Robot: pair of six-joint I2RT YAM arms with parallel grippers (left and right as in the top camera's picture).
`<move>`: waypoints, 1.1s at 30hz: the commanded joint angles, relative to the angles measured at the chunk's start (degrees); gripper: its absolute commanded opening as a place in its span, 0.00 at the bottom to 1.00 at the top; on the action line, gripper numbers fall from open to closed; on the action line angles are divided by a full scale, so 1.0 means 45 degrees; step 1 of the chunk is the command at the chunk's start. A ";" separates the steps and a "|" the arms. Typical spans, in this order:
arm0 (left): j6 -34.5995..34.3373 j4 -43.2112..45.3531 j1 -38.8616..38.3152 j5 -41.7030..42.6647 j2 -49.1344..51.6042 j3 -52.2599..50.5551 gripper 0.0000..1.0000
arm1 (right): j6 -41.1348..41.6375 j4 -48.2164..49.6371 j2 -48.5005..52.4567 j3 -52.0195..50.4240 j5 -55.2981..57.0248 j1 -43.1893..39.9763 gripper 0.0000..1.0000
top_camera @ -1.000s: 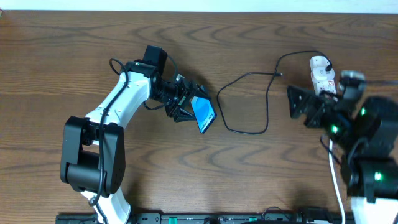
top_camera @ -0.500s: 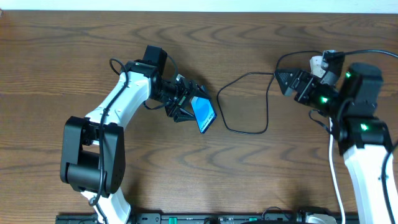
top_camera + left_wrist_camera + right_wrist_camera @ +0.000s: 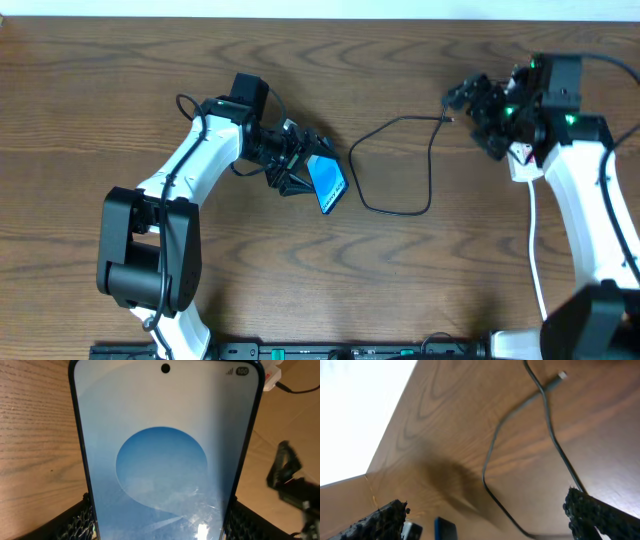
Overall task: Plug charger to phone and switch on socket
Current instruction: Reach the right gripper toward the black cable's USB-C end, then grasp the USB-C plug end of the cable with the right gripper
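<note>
My left gripper [image 3: 303, 168] is shut on the phone [image 3: 327, 186] and holds it tilted above the table near the centre. In the left wrist view the blue screen of the phone [image 3: 165, 460] fills the frame between the fingers [image 3: 75, 520]. The charger [image 3: 392, 210] lies looped on the wood, its plug end [image 3: 450, 119] pointing right. My right gripper [image 3: 468, 112] hangs open just right of that plug; in its wrist view the charger [image 3: 492, 460] and plug [image 3: 562, 375] lie ahead of the open fingers [image 3: 595, 515]. The socket [image 3: 520, 163] is mostly hidden under the right arm.
The socket's white cord [image 3: 536, 250] runs down the right side toward the front edge. A corner of the socket [image 3: 272, 374] shows in the left wrist view. Bare wooden table [image 3: 120, 90] lies to the far left and along the front.
The right arm has swung away from the front, down and over the socket, bringing its open gripper beside the charger's plug end. The left arm and phone have not moved.
</note>
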 commanded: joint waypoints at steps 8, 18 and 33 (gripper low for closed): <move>-0.0024 -0.0015 0.0034 0.0457 -0.0277 0.0058 0.69 | 0.1039 0.1919 0.0811 0.0622 0.1345 0.0631 0.96; -0.0024 -0.0015 0.0034 0.0457 -0.0272 0.0058 0.69 | 0.4493 0.1690 0.1773 0.0627 0.2021 0.1433 0.71; -0.0019 -0.0010 0.0034 0.0452 -0.0272 0.0058 0.69 | 0.7519 0.2176 0.4619 0.0627 0.2997 0.1613 0.60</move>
